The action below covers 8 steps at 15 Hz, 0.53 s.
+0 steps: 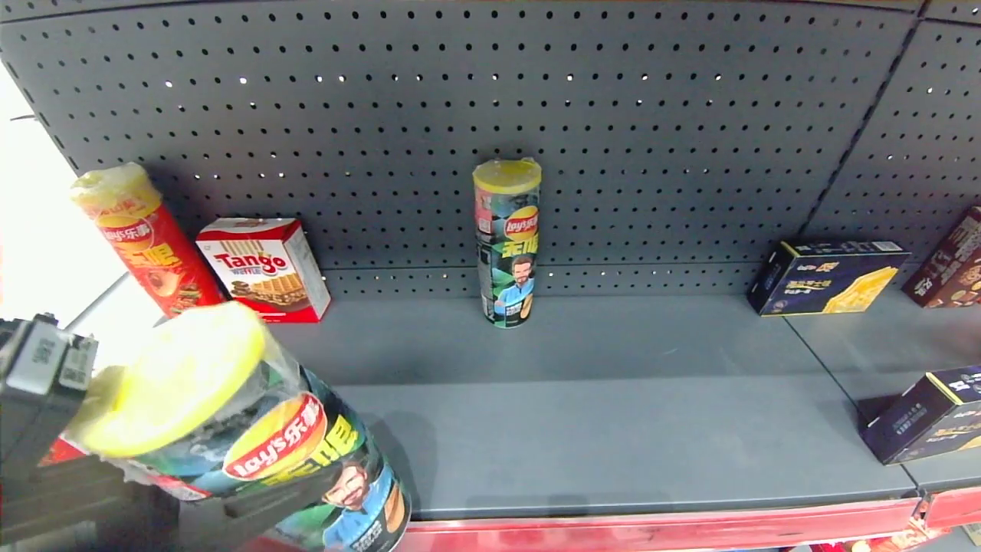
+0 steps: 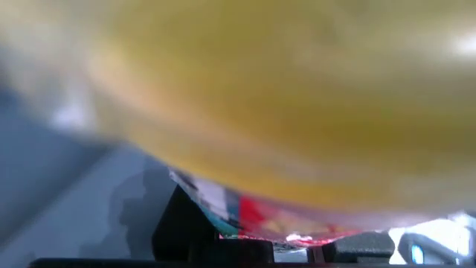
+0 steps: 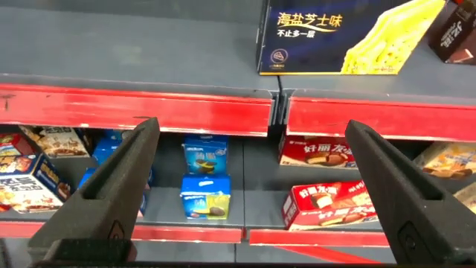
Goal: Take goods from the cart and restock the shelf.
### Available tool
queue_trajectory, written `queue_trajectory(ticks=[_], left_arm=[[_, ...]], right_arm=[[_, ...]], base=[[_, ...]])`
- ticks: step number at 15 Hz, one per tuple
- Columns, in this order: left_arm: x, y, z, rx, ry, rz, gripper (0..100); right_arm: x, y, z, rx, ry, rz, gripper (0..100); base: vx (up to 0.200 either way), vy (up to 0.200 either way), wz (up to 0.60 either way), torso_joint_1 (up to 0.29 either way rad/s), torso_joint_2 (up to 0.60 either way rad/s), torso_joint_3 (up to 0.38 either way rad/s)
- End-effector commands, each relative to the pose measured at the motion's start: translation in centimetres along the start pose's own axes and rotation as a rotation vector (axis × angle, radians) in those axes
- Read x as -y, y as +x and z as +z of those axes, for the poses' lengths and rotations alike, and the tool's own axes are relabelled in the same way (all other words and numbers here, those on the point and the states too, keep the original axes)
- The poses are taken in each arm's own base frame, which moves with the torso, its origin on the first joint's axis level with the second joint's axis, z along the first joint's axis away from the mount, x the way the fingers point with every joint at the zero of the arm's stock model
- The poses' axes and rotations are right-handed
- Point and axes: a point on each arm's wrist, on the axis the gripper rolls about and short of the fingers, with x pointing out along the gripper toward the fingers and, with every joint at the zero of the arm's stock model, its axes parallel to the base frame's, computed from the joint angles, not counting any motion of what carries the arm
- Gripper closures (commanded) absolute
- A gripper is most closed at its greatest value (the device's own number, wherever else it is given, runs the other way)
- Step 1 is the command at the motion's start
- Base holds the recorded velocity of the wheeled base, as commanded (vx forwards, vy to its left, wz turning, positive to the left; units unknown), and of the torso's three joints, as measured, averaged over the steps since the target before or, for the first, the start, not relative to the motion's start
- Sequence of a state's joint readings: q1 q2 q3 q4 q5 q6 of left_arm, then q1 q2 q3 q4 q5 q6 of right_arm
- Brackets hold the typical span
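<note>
My left gripper (image 1: 253, 494) is shut on a green chips can (image 1: 253, 437) with a yellow lid, held tilted over the front left corner of the grey shelf (image 1: 613, 414). In the left wrist view the can's yellow lid (image 2: 297, 97) looms close, with a dark finger (image 2: 190, 231) below it. A matching green can (image 1: 506, 241) stands upright at the back middle of the shelf. My right gripper (image 3: 251, 130) is open and holds nothing, in front of the red shelf edge (image 3: 149, 108).
A red chips can (image 1: 146, 238) and a wafer box (image 1: 264, 268) stand at the back left. Dark blue boxes (image 1: 828, 277) (image 1: 927, 414) and a brown box (image 1: 950, 261) lie at the right. Lower shelves hold blue packs (image 3: 206, 179) and red boxes (image 3: 327, 205).
</note>
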<state>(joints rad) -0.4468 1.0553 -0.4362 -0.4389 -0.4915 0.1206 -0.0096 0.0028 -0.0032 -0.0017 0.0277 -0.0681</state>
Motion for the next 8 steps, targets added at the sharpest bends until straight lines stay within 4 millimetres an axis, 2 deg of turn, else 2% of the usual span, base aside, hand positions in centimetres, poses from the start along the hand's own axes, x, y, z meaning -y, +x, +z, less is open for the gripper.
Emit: queue_trajectory(ticks=[1, 2, 3, 4, 6, 8], left_arm=[[-0.5, -0.1, 1.2, 0.035, -0.012, 0.026, 100], [-0.7, -0.1, 1.3, 0.038, -0.013, 0.035, 100], [-0.9, -0.2, 1.3, 0.039, -0.017, 0.046, 100], [-0.9, -0.2, 1.0, 0.028, -0.023, 0.053, 100], [-0.8, -0.3, 0.4, 0.011, -0.033, 0.051, 100], [-1.0, 0.0, 0.4, 0.005, -0.037, 0.050, 100]], right_arm=[[0.0, -0.2, 0.9, 0.024, 0.003, -0.001, 0], [0.2, -0.5, 4.0, 0.076, 0.022, -0.005, 0], [0.9, 1.9, 12.1, 0.039, 0.151, 0.018, 0], [0.9, 2.0, 13.7, 0.073, 0.135, 0.054, 0], [0.8, 2.7, 14.3, 0.048, 0.077, 0.182, 0], [0.5, 6.2, 16.0, 0.010, 0.048, 0.246, 0]], base=[[0.000, 0.000, 0.00, 0.000, 0.00, 0.000], [0.000, 0.000, 0.00, 0.000, 0.00, 0.000], [0.000, 0.000, 0.00, 0.000, 0.00, 0.000], [0.000, 0.000, 0.00, 0.000, 0.00, 0.000], [0.000, 0.000, 0.00, 0.000, 0.00, 0.000], [0.000, 0.000, 0.00, 0.000, 0.00, 0.000]])
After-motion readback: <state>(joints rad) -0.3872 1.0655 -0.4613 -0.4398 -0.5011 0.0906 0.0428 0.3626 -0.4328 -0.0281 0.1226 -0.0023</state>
